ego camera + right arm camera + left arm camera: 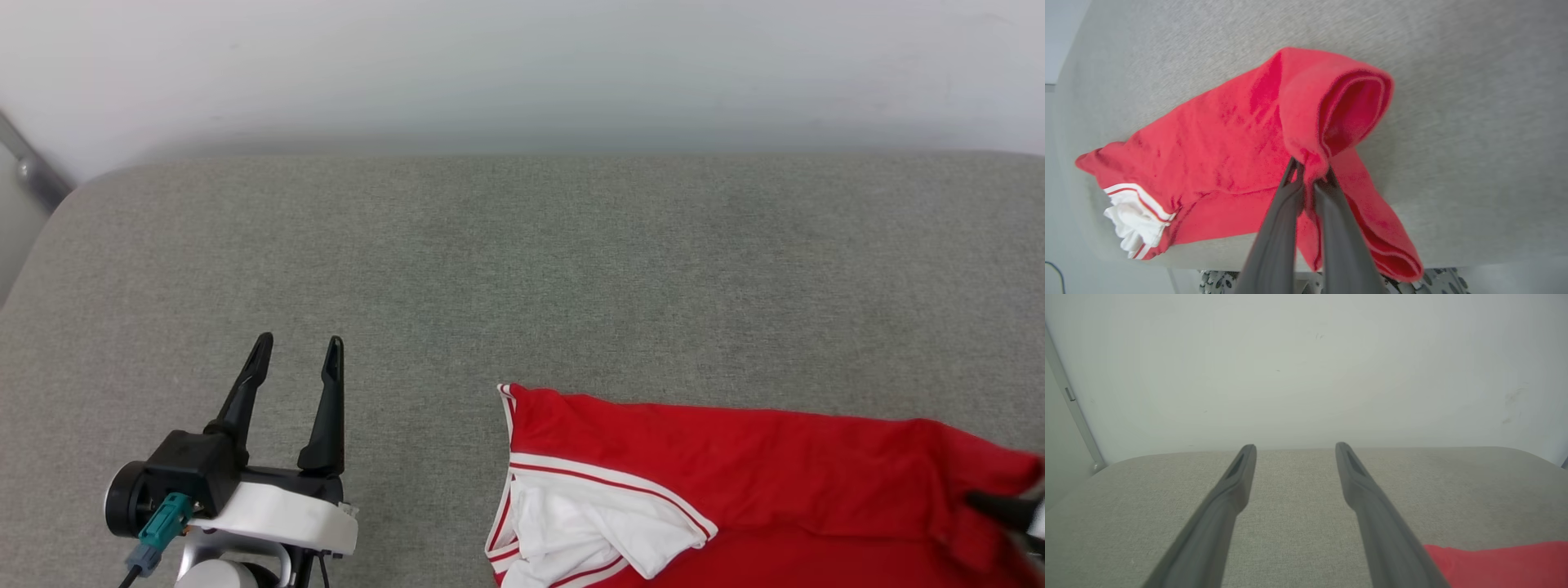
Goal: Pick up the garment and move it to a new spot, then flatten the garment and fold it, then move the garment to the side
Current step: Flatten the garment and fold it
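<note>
Plainly, the right wrist view shows right claw [1310, 169] pinching garment [1229, 134].

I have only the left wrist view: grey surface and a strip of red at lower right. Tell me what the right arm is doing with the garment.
Observer: The right gripper has its jaws shut on a bunched red fold of the garment.
Operator: Report which end lies loose.
Observer: The white sleeve with striped trim lies crumpled on the grey surface, at the end away from the grip.
Operator: Give me my own arm's clearance.
Observer: In the head view the left gripper stands open, with bare surface between it and the garment.
</note>
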### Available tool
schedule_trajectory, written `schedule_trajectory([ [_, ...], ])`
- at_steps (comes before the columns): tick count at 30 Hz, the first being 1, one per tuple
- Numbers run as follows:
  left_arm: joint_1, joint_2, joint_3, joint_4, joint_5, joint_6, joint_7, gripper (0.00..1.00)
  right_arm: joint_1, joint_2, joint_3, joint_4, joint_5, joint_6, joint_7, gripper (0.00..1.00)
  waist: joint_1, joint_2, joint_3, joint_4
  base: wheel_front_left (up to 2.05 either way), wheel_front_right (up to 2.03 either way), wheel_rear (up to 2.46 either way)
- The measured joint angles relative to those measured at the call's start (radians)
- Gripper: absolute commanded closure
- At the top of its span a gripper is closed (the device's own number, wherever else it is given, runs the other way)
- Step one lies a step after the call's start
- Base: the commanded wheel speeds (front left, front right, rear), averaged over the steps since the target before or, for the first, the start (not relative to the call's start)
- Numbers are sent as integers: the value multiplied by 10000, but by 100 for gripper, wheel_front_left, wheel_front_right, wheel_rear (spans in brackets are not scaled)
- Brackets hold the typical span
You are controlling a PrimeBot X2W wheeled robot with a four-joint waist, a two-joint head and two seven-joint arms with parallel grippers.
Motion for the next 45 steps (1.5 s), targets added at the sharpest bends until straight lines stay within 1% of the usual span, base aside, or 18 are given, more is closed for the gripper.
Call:
schedule_trajectory([
  [2,0,-8,2,23,0,25,-12,0,-77,665,134,-130,472,0,531,100,0,0,-4,-54,0,0,0],
  [4,0,-8,-2,50,-4,35,-13,0,-109,1101,343,-284,928,0,905,100,0,0,-8,-80,0,0,0],
  [7,-17,-8,-40,92,-13,0,-15,0,-50,1463,811,-506,1745,-2,1287,100,0,0,-20,-63,0,0,0],
  [10,-64,-2,-92,111,-13,-36,-6,0,72,1538,1501,-545,2968,-2,1415,100,0,0,-50,10,0,0,0],
  [12,-84,4,-128,134,-15,-46,31,0,151,1540,2332,-259,4084,-2,1145,100,-1,0,-65,66,0,0,0],
  [16,-108,21,-182,136,-15,-50,67,0,179,1569,4107,280,5620,-2,-15,100,0,1,-74,187,0,0,0],
  [20,-192,0,-295,127,-15,-63,140,0,37,1570,5797,892,6401,-2,-1197,100,-1,0,-41,399,0,0,0],
  [23,-321,-8,-320,153,-27,-127,138,0,-272,1572,6869,1193,6895,-2,-2029,100,0,0,41,593,0,0,0],
  [28,-477,-75,-393,242,-29,-182,121,0,-879,1580,7935,1733,7095,-2,-3300,100,0,0,229,885,0,0,0],
  [29,-520,-96,-403,257,-29,-186,117,0,-1008,1582,8071,1891,7020,-2,-3498,98,0,0,261,935,0,0,0],
  [30,-533,-121,-410,278,-29,-194,94,0,-1110,1582,8197,2067,6826,-2,-3664,62,-1,0,290,978,0,0,0],
  [31,-536,-138,-412,303,-29,-196,84,0,-1171,1582,8312,2194,6629,-4,-3850,0,-1,0,321,1012,0,0,0],
  [35,-543,-207,-405,426,-52,-213,44,0,-1360,1555,8744,2401,6353,-4,-4224,0,-1,0,357,1072,0,0,0],
  [38,-532,-215,-372,491,-84,-211,38,0,-1533,1323,9031,2140,6011,-2,-4437,0,-1,0,300,1038,0,0,0],
  [41,-479,-213,-343,548,-90,-205,29,0,-1577,756,9400,1388,5453,-4,-4771,0,-1,1,189,978,0,0,0],
  [43,-447,-213,-341,566,-88,-178,27,0,-1606,215,9532,780,4589,-2,-5482,0,0,0,109,933,0,0,0],
  [45,-383,-207,-303,564,-88,-125,0,0,-1556,-424,9488,449,3436,-2,-6261,0,-1,0,35,865,0,0,0],
])
